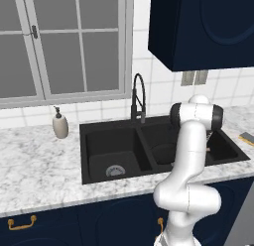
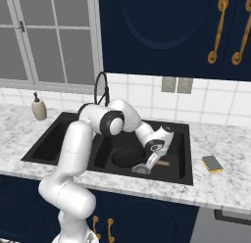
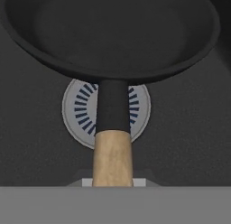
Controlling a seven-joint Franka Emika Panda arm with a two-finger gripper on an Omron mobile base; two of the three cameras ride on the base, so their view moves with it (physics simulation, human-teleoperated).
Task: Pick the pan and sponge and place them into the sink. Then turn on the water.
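Note:
The black pan [image 2: 126, 157] with its wooden handle [image 3: 113, 157] hangs low inside the right basin of the black sink [image 1: 99, 128], just above the round metal drain [image 3: 81, 105]. My gripper [image 2: 153, 161] is shut on the handle's end, with the pan bowl [image 3: 113, 33] pointing away from the hand. The arm partly hides the pan [image 1: 163, 153] in the left base view. The yellow sponge [image 2: 212, 163] with a dark top lies flat on the counter right of the sink, also seen as the sponge [image 1: 247, 138] at the right edge. Water is out of view at the black coil faucet [image 1: 138, 96].
A white soap dispenser [image 1: 60, 123] stands on the marble counter left of the sink. The left basin holds only its drain [image 1: 115, 170]. Dark upper cabinets hang above the right side, and a window fills the wall to the left of the faucet [image 2: 101, 90].

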